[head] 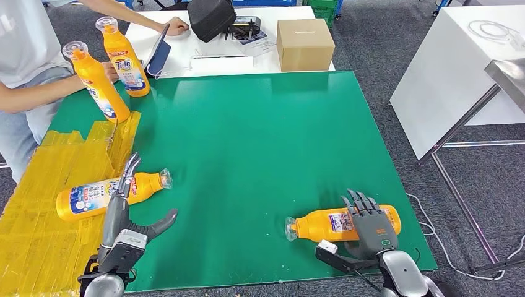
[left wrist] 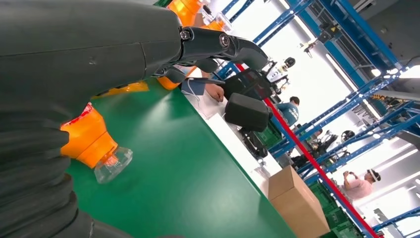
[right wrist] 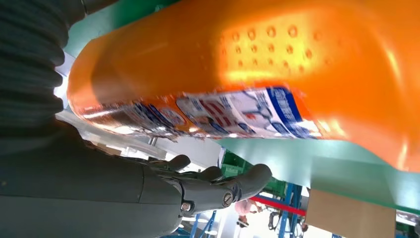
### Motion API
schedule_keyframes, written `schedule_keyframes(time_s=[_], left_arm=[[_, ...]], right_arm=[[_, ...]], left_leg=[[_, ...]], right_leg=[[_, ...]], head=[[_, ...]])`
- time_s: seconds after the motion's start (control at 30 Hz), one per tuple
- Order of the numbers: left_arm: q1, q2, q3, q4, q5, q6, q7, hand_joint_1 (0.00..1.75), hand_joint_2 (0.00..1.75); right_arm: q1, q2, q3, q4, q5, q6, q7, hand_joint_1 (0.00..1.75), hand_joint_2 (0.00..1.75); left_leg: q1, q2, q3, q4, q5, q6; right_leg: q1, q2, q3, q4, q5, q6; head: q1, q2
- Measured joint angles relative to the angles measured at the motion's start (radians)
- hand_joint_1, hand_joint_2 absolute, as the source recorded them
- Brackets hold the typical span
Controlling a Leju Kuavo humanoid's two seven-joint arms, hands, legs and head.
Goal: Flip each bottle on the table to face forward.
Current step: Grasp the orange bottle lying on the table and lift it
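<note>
Two orange detergent bottles lie on their sides on the green mat (head: pixel 247 136). The left bottle (head: pixel 102 196) has its clear cap toward the middle, and my left hand (head: pixel 125 201) reaches over it with fingers straight and the thumb spread aside. In the left wrist view its neck (left wrist: pixel 91 141) sits under my fingers (left wrist: pixel 223 44). The right bottle (head: pixel 331 224) lies with its cap pointing left. My right hand (head: pixel 369 224) hovers over its base end with fingers spread. In the right wrist view that bottle (right wrist: pixel 277 74) is close to the extended fingers (right wrist: pixel 223 186), with a gap between.
At the back left a Tide bottle (head: pixel 125 59) stands upright, and a person (head: pixel 25 62) steadies a second, upright bottle (head: pixel 98 83). Yellow tape (head: pixel 56 185) covers the mat's left side. Behind the mat are a cardboard box (head: pixel 304 43) and black bag (head: pixel 210 17). A white table (head: pixel 458 68) stands right.
</note>
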Motion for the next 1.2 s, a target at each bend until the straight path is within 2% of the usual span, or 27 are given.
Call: schedule_keyframes(time_s=[0.03,0.1,0.13,0.17,0.43,0.77,0.83,0.87,0.97,1.0,1.1,1.2], left_arm=[[-0.001,0.000,0.000,0.001,0.000,0.000,0.000,0.00,1.75],[-0.007,0.000,0.000,0.006,0.000,0.000,0.001,0.00,1.75],[-0.011,0.000,-0.001,0.009,0.000,0.000,0.002,0.00,1.75],[-0.015,0.000,-0.002,0.012,0.000,0.000,0.003,0.00,1.75],[-0.035,0.001,-0.006,0.033,0.003,0.001,0.009,0.00,1.75],[-0.043,0.001,-0.011,0.040,0.004,0.001,0.018,0.00,1.75],[-0.042,0.001,-0.012,0.040,0.004,-0.004,0.021,0.00,1.75],[-0.039,0.001,-0.012,0.040,0.010,-0.024,0.030,0.00,1.75],[-0.024,0.002,-0.021,0.040,0.089,-0.189,0.087,0.00,1.75],[-0.019,0.002,-0.025,0.040,0.115,-0.235,0.101,0.00,1.75],[-0.009,0.002,-0.035,0.040,0.157,-0.293,0.112,0.00,1.75],[-0.004,0.003,-0.045,0.040,0.271,-0.391,0.118,0.00,1.75]], right_arm=[[-0.005,-0.002,0.000,0.008,-0.002,0.010,0.001,0.43,1.75],[-0.019,-0.009,0.001,0.028,-0.007,0.035,0.005,1.27,1.75],[-0.025,-0.014,0.002,0.039,-0.010,0.048,0.007,1.62,1.75],[-0.031,-0.018,0.003,0.051,-0.014,0.060,0.009,1.73,1.75],[-0.065,-0.050,0.023,0.112,-0.040,0.084,0.011,1.75,1.75],[-0.086,-0.052,0.036,0.132,-0.050,0.081,0.011,1.75,1.75],[-0.086,-0.048,0.036,0.133,-0.057,0.051,0.008,1.75,1.75],[-0.081,-0.034,0.033,0.131,-0.071,0.009,0.000,1.75,1.75],[-0.051,0.043,0.010,0.104,-0.177,-0.133,-0.078,1.75,1.75],[-0.042,0.065,0.002,0.089,-0.213,-0.155,-0.104,1.75,1.75],[-0.029,0.112,-0.018,0.053,-0.281,-0.189,-0.156,1.75,1.75],[-0.015,0.162,-0.043,0.017,-0.385,-0.246,-0.248,1.75,1.75]], left_leg=[[0.000,0.000,0.001,0.000,0.000,0.000],[0.000,0.000,0.002,0.000,0.000,0.000],[0.000,0.000,0.003,0.000,0.000,0.000],[0.000,0.000,0.004,0.000,0.000,0.000],[0.000,-0.001,0.009,0.000,-0.001,0.001],[-0.001,0.000,0.010,0.000,-0.001,0.001],[-0.001,0.000,0.010,0.000,-0.001,0.001],[0.000,0.000,0.010,0.000,-0.001,0.001],[0.000,0.000,0.007,0.000,0.000,0.001],[0.000,0.000,0.006,0.000,0.000,0.001],[0.001,-0.001,0.004,0.000,0.000,0.001],[0.001,-0.001,0.002,0.000,0.000,0.001]], right_leg=[[0.000,0.000,0.000,0.000,0.000,0.000],[0.000,0.000,0.002,0.000,0.000,0.000],[0.000,0.000,0.002,0.000,0.000,0.000],[0.000,0.000,0.003,0.000,0.000,0.000],[-0.001,0.000,0.005,-0.001,0.000,0.000],[-0.001,0.000,0.009,-0.001,0.000,0.000],[0.000,0.000,0.010,-0.001,0.000,0.000],[0.000,0.000,0.009,-0.001,0.000,0.000],[0.000,0.000,0.008,0.000,0.000,0.000],[0.000,0.000,0.007,0.000,0.000,0.000],[0.001,0.000,0.005,0.000,0.000,0.000],[0.001,0.000,0.004,0.000,0.000,0.000]], head=[[0.000,0.000],[0.000,0.000],[0.000,0.000],[0.000,0.000],[0.000,0.000],[0.000,0.000],[0.000,0.000],[0.000,0.000],[0.000,0.000],[0.000,0.000],[0.000,0.000],[0.000,0.000]])
